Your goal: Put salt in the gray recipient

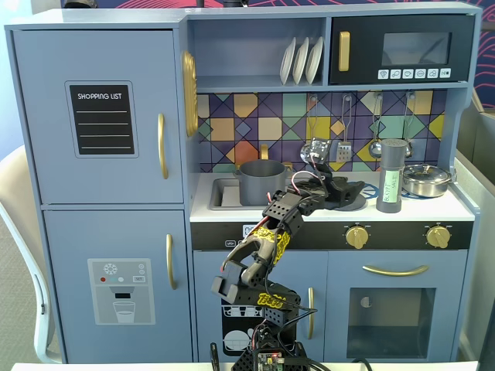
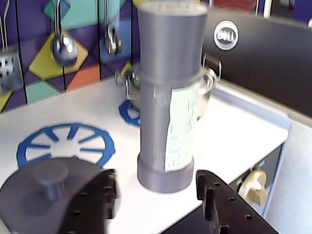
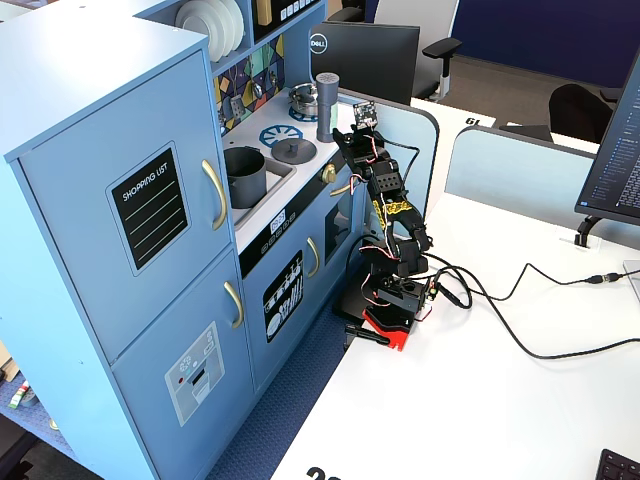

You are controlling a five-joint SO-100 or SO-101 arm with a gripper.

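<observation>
The salt [image 2: 168, 97] is a tall gray shaker with a pale green label. It stands upright on the white counter, also seen in both fixed views [image 1: 391, 176] [image 3: 326, 105]. My gripper [image 2: 156, 178] is open and empty, and the shaker stands just ahead of the gap between its black fingers [image 2: 217, 200]. In a fixed view the gripper [image 1: 349, 190] is left of the shaker, over the flat gray lid. The gray recipient [image 1: 261, 182], a dark gray pot, sits in the sink at the left, also in the other fixed view [image 3: 243, 177].
A flat gray lid [image 2: 44, 190] with a knob lies under my left finger, beside a blue burner ring [image 2: 66, 146]. A shiny silver pan [image 1: 426, 179] stands right of the shaker. Utensils [image 2: 63, 46] hang on the backsplash. The counter's front edge [image 2: 253, 156] is close.
</observation>
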